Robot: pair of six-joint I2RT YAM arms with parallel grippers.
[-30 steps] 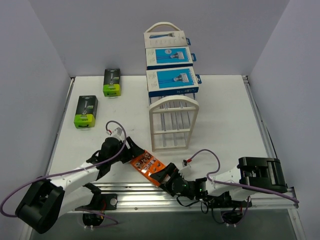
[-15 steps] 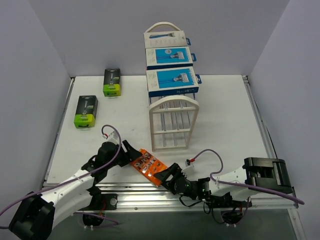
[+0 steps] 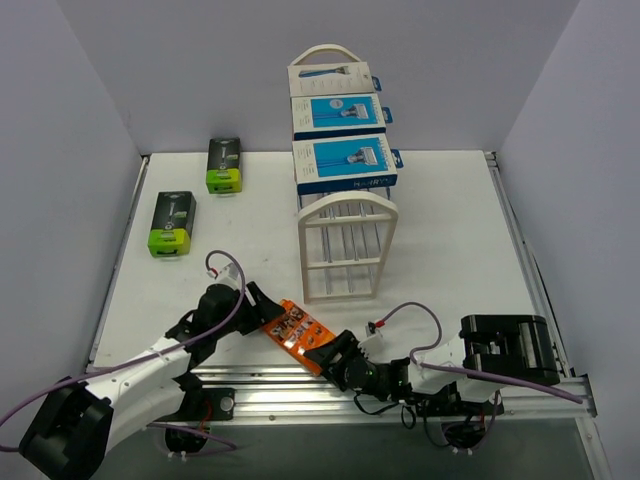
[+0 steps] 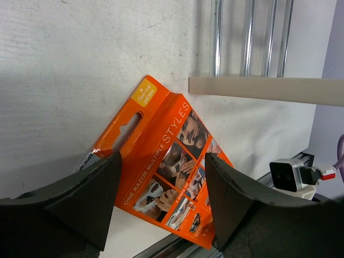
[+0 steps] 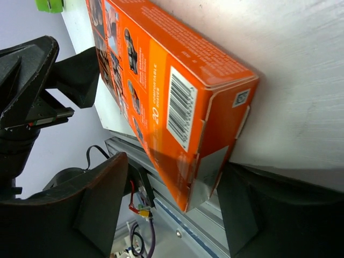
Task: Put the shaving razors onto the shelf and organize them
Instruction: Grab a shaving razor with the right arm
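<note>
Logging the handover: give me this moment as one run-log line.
orange razor box: flat at near table edge | left gripper: jaws open around hang-tab end | right gripper: jaws open around barcode end | shelf: three blue boxes

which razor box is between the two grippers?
The orange box, at the table's near edge in front of the shelf. It's the only orange one; the black-and-green boxes lie far left, the blue ones sit on the shelf.

A lab test cell: plain grey walls (image 3: 90,120) enclosing a white table (image 3: 450,230).
</note>
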